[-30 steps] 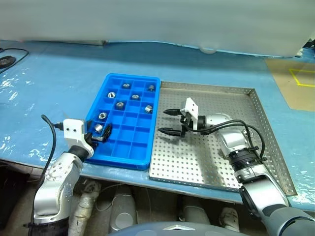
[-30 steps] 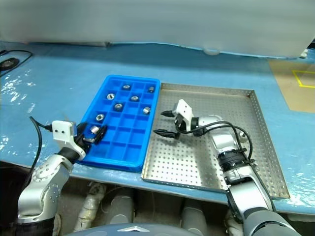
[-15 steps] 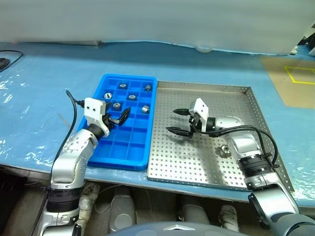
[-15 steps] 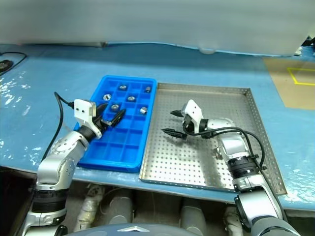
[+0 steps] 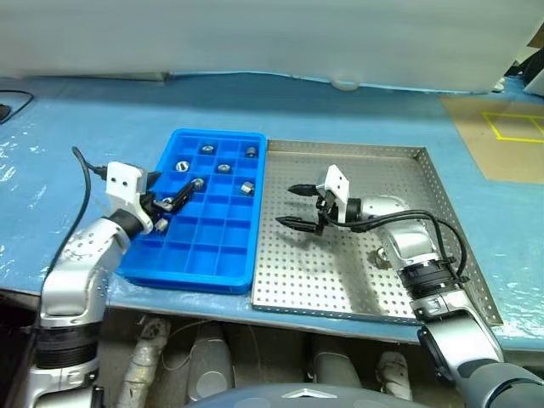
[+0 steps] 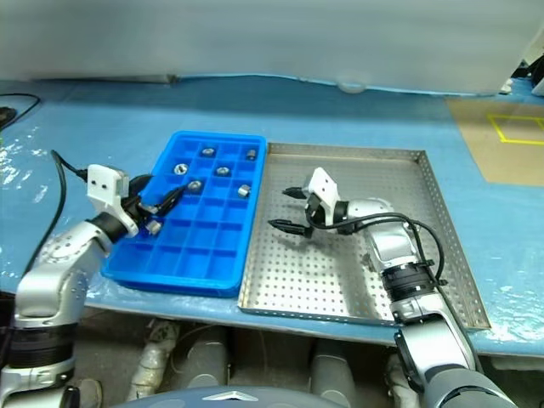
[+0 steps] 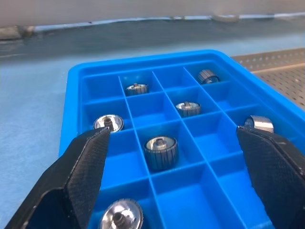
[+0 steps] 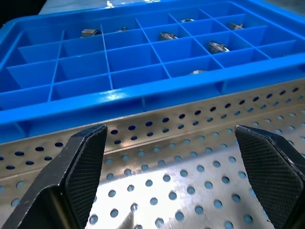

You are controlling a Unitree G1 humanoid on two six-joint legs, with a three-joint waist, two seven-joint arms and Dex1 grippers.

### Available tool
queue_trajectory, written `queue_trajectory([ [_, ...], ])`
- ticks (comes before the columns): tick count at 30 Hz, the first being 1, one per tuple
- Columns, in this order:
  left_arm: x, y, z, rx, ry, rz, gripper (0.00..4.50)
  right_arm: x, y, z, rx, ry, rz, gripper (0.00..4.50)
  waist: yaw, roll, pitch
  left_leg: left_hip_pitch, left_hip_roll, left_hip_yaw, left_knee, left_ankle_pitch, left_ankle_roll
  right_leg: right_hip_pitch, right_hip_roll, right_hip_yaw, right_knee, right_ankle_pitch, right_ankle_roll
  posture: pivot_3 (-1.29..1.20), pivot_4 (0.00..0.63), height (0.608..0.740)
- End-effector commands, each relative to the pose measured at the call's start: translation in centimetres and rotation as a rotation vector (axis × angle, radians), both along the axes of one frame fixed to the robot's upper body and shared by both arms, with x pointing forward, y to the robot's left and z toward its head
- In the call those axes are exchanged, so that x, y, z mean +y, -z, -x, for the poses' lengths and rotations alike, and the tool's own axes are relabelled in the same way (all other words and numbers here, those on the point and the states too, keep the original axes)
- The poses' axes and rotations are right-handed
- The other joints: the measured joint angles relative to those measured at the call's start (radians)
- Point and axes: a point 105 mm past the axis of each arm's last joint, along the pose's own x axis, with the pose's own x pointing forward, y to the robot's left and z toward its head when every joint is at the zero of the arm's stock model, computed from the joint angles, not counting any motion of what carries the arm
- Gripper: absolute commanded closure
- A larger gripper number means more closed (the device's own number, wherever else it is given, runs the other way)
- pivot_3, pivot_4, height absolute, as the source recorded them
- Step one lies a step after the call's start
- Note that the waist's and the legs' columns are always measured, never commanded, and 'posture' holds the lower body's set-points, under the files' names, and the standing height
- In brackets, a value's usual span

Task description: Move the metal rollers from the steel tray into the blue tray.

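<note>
Rollers (image 7: 160, 149) sit in blue tray (image 5: 197, 255) cells. Left end effector (image 5: 174, 197), spread, hovers at its 9 o'clock edge; right end effector (image 5: 291, 206), spread, hovers over steel tray (image 5: 442, 229).

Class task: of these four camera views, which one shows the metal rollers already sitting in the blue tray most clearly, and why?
The left wrist view: it looks into the blue tray at close range, so the metal rollers show their ribbed sides and central pins. The two head views show them as small silver dots. The right wrist view sees them low across the tray, partly hidden by compartment walls.
</note>
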Motion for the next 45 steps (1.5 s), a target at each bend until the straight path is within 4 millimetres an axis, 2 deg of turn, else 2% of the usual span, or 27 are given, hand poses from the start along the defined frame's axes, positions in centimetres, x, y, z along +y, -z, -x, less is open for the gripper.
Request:
queue_trajectory([
  [1, 0.7, -1.8, 1.3, -0.014, 0.098, -0.06, 0.03, 0.5, -0.7, -0.2, -0.036, -0.03, -0.005, 0.0, 0.002, 0.0, 0.0, 0.0, 0.0, 0.0, 0.0, 0.0, 0.0, 0.0, 0.0, 0.0, 0.0, 0.0, 0.0, 0.21, 0.15, 0.74],
  [6, 2.1, -1.4, 3.4, 0.083, 0.213, -0.211, 0.03, 0.9, -0.6, -0.4, -0.037, -0.051, 0.002, 0.0, 0.006, 0.0, 0.0, 0.0, 0.0, -0.001, 0.0, 0.0, 0.0, 0.0, 0.0, 0.0, 0.001, 0.0, 0.0, 0.23, 0.15, 0.74],
  [11, 2.7, -0.1, 4.0, 0.217, 0.284, -0.347, 0.03, 1.1, 0.0, -0.4, -0.041, -0.057, 0.018, 0.0, 0.021, 0.0, 0.0, 0.0, 0.0, -0.001, -0.001, 0.0, -0.001, -0.001, 0.0, 0.0, 0.001, -0.001, -0.001, 0.22, 0.15, 0.74],
  [15, 3.5, 0.8, 2.8, 0.263, 0.254, -0.414, 0.03, 1.1, 0.2, -0.3, -0.043, -0.05, 0.017, 0.0, 0.027, 0.0, 0.0, 0.0, 0.0, -0.001, -0.002, 0.0, -0.001, -0.001, 0.0, 0.0, 0.001, -0.001, -0.001, 0.2, 0.15, 0.74],
  [20, 3.3, 1.4, 1.3, 0.295, 0.272, -0.453, 0.03, 0.4, 0.5, -0.1, -0.046, -0.014, 0.018, 0.0, 0.024, 0.0, 0.0, 0.0, 0.0, -0.001, -0.002, 0.002, -0.003, -0.001, 0.0, 0.0, 0.002, -0.001, -0.001, 0.15, 0.15, 0.74],
  [25, 2.9, 0.9, -0.1, 0.268, 0.28, -0.429, 0.03, -0.2, 0.7, 0.2, -0.048, 0.021, 0.016, 0.0, 0.016, 0.0, 0.0, 0.0, 0.0, -0.001, -0.002, 0.002, -0.004, -0.001, 0.001, 0.0, 0.002, -0.001, -0.001, 0.12, 0.15, 0.74],
  [26, 2.5, 0.4, -0.3, 0.243, 0.291, -0.392, 0.03, -0.3, 0.7, 0.2, -0.047, 0.026, 0.013, 0.0, 0.016, 0.0, 0.0, 0.001, 0.0, -0.001, -0.002, 0.002, -0.004, -0.001, 0.001, 0.0, 0.002, -0.001, -0.001, 0.11, 0.15, 0.74],
  [29, -0.8, -2.1, -0.4, 0.139, 0.4, -0.144, 0.03, -0.6, 0.5, 0.5, -0.046, 0.04, -0.002, 0.0, 0.017, 0.0, 0.0, 0.001, 0.0, -0.001, -0.002, 0.002, -0.004, -0.001, 0.001, 0.001, 0.003, -0.001, -0.001, 0.09, 0.15, 0.74],
  [34, -5.5, -3.3, 0.0, 0.035, 0.521, 0.09, 0.03, -1.4, -1.3, 0.6, -0.046, 0.077, -0.084, 0.0, 0.016, 0.0, 0.0, 0.001, 0.0, -0.001, -0.001, 0.002, -0.004, -0.001, 0.001, 0.001, 0.003, -0.001, -0.002, 0.07, 0.15, 0.74],
  [37, -8.5, -4.3, -1.1, -0.071, 0.522, 0.213, 0.03, -2.4, -3.0, 0.7, -0.058, 0.112, -0.145, 0.0, 0.018, 0.0, 0.0, 0.001, 0.0, -0.001, -0.001, 0.002, -0.004, 0.0, 0.0, 0.001, 0.003, -0.001, -0.002, 0.02, 0.15, 0.74],
  [39, -10.1, -4.6, -1.6, -0.103, 0.537, 0.263, 0.03, -3.0, -3.8, 0.9, -0.067, 0.132, -0.167, 0.0, 0.016, -0.001, 0.001, 0.001, 0.0, 0.0, 0.0, 0.002, -0.004, 0.0, 0.0, 0.001, 0.003, -0.001, -0.002, 0.0, 0.15, 0.74],
  [42, -13.7, -4.1, -2.0, -0.109, 0.639, 0.28, 0.03, -4.7, -5.1, 1.1, -0.078, 0.194, -0.2, 0.0, 0.012, -0.001, 0.001, 0.001, 0.0, 0.0, 0.0, 0.002, -0.004, 0.0, 0.0, 0.001, 0.003, -0.001, -0.002, -0.04, 0.15, 0.74],
  [45, -17.0, -3.1, -2.4, -0.09, 0.739, 0.25, 0.03, -7.0, -5.3, 1.5, -0.087, 0.277, -0.166, 0.0, 0.003, -0.001, 0.001, 0.001, -0.001, 0.0, 0.0, 0.002, -0.003, 0.001, 0.0, 0.001, 0.001, -0.001, -0.001, -0.1, 0.15, 0.74],
])
